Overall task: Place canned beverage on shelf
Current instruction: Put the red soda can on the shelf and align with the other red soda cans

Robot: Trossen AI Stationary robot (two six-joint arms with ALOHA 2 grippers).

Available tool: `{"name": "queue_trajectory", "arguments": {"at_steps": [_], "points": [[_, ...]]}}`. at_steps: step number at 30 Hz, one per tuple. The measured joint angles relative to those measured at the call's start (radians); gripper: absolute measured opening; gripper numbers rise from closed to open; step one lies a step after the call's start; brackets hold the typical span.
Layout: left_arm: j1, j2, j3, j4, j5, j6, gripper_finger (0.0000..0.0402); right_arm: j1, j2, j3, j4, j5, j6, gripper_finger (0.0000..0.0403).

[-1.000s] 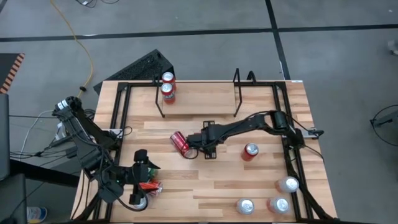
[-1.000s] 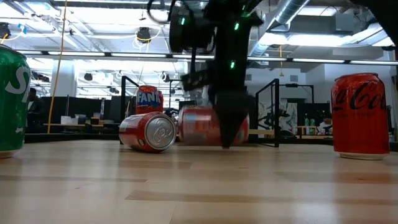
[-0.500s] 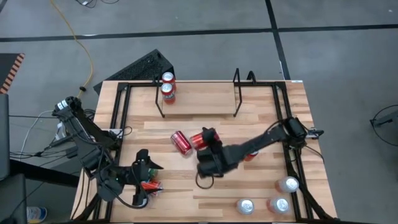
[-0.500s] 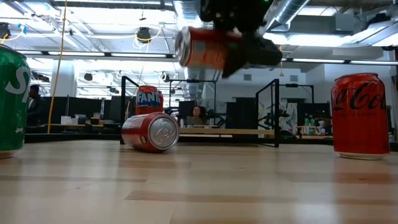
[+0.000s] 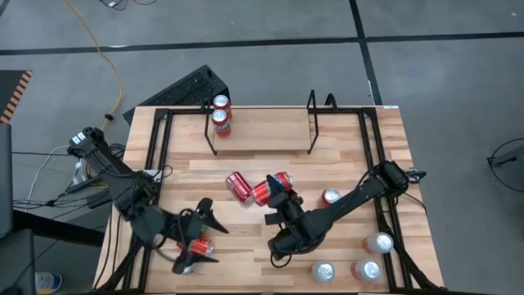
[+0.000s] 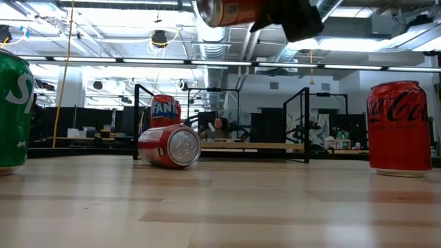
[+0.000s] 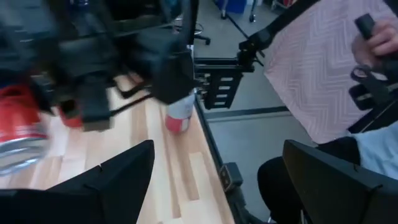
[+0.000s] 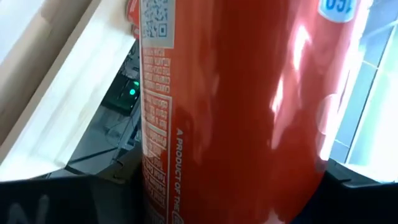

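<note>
My right gripper [image 5: 282, 197] is shut on an orange-red can [image 5: 270, 187], held high above the table's middle; in the low view the can [image 6: 227, 10] shows at the top, lying level. The shelf [image 5: 311, 123] stands at the far edge, with two upright cans [image 5: 221, 112] at its left end. A red can [image 5: 237, 187] lies on its side beside the held one. My left gripper [image 5: 203, 236] hovers open at the near left, above a red can [image 5: 196, 246], with nothing between its fingers [image 7: 124, 180]. My right gripper pinches the can's side wall [image 8: 186, 186] between its two fingers, which lie across the can. The fingers run about level, coming from the table's near side. The can is lifted clear of the table and lies roughly level, its lid end [image 6: 207, 10] free.
An upright red can [image 5: 332, 197] stands right of the arm. Three more cans [image 5: 368, 269] stand at the near right corner. Black rails [image 5: 164, 139] edge the table. A green can [image 6: 10, 114] shows close in the low view. A person [image 7: 323, 74] sits beyond the table.
My right gripper has lifted the can off the table, where it lay beside the other red can. Its wrist has drawn toward the near edge and turned strongly, and the can has risen clear. My left gripper has risen a little, tipped up and swung toward the table's right.
</note>
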Motion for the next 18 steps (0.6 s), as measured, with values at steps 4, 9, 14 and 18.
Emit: {"name": "queue_trajectory", "arguments": {"at_steps": [4,9,14,18], "points": [[0.089,-0.020,0.000,-0.066,0.087,0.010,0.0341,0.022,0.000,0.000,0.047,-0.001,-0.067,0.0271],[0.233,-0.025,0.000,-0.087,0.370,0.038,0.0341,0.047,0.000,0.001,0.161,0.000,-0.173,0.0271],[0.386,-0.024,0.000,-0.166,0.483,0.052,0.0341,0.059,-0.001,0.009,0.203,0.001,-0.176,0.0277],[0.499,-0.022,0.000,-0.182,0.565,0.052,0.0341,0.056,0.000,0.009,0.204,0.000,-0.178,0.0279]]}}
